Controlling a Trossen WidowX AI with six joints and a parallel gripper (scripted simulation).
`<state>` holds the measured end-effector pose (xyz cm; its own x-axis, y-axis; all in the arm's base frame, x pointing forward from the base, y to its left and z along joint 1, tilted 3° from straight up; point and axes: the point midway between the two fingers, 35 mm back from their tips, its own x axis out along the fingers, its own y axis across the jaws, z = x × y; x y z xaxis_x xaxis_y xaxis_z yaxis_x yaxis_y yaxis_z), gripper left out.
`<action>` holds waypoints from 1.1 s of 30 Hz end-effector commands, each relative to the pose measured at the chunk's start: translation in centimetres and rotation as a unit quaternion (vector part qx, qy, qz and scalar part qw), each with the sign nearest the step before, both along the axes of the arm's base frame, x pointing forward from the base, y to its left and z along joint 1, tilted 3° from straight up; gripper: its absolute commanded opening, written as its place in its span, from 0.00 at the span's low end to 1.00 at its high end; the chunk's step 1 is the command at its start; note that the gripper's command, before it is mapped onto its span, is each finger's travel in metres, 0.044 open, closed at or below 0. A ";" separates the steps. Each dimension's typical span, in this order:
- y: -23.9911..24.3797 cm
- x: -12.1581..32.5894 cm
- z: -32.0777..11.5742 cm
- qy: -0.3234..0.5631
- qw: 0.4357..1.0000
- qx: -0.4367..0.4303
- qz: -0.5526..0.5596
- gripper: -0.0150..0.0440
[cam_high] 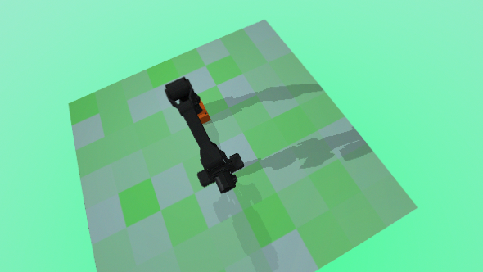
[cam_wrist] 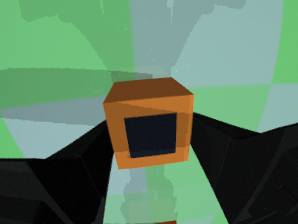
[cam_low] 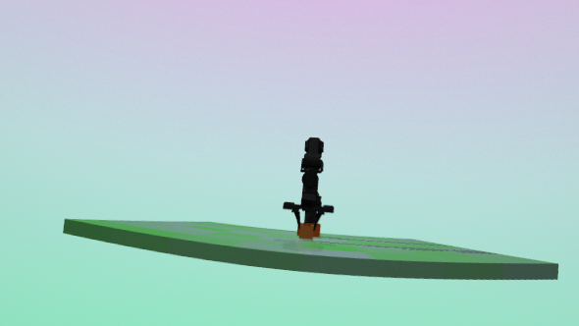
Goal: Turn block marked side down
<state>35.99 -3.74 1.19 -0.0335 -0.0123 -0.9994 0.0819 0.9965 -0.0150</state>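
Hand (cam_high: 221, 169) (cam_low: 307, 227) (cam_wrist: 148, 119): closed on the orange block (cam_low: 305, 232) (cam_wrist: 154, 131), which is held between the two fingers.
Marked face: a dark square (cam_wrist: 151, 135), turned towards the wrist camera.
Block: hidden by the arm (cam_high: 198, 129) (cam_low: 310, 182) from above; whether the worktop (cam_high: 139, 202) (cam_low: 162, 241) (cam_wrist: 235, 47) is touched cannot be told.
Second orange piece (cam_high: 204, 117) (cam_wrist: 166, 222): partly seen beside the arm.

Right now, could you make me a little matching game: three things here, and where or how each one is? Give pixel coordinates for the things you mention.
1. Orange block (cam_high: 205, 119) (cam_low: 308, 231) (cam_wrist: 115, 135)
2. Dark square mark (cam_wrist: 151, 136)
3. End effector (cam_wrist: 148, 119)

A. On the block's face turned toward the wrist camera
B. Shut on something
C. Between two black fingers

Pairs: 1-C; 2-A; 3-B
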 end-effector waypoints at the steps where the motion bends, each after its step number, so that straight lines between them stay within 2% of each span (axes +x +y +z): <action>1: -0.1 0.6 2.1 -0.015 1.000 -0.002 -0.002 0.25; 8: -0.1 0.6 2.0 -0.020 1.000 -0.003 -0.001 0.25; 33: -0.1 0.6 1.2 -0.207 0.978 -0.018 0.001 0.25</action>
